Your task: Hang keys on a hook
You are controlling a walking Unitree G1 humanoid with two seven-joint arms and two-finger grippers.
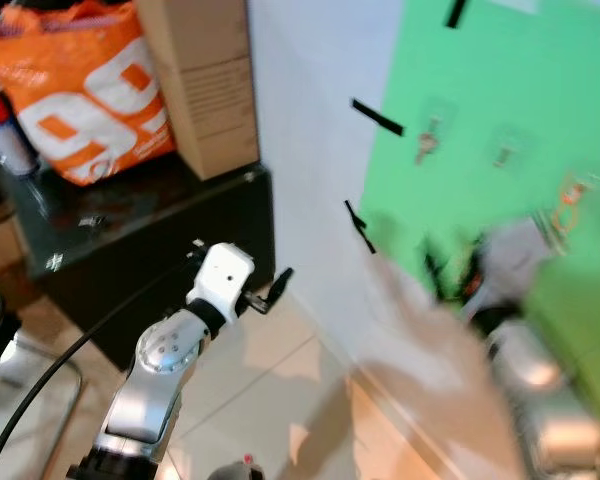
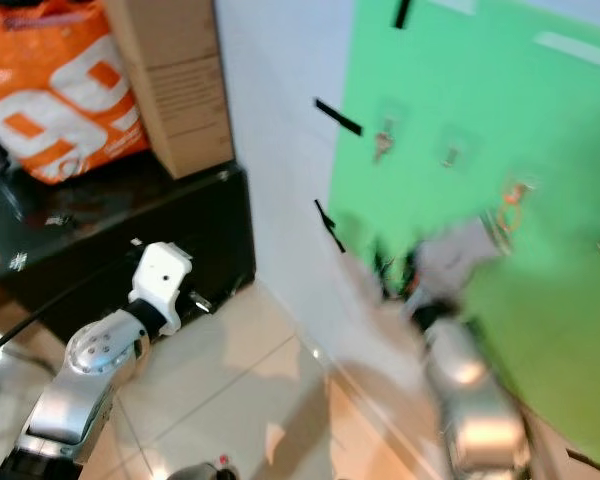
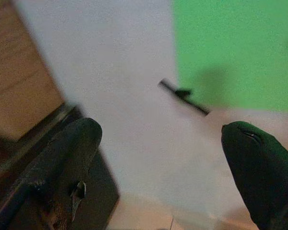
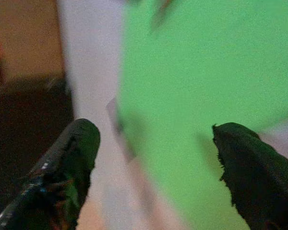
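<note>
An orange key ring hung with its long axis vertical on the green wall sheet, while both tools, left tool and right tool, gaped wide, holding nothing.

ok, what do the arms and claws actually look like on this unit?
Left arm: silver metal links with a round bolted joint, a white wrist housing and a black cable trailing off it. Left claw: two long black fingers with rounded tips, matte. Right arm is motion-blurred, silver as well; right claw has the same black rounded fingers.
</note>
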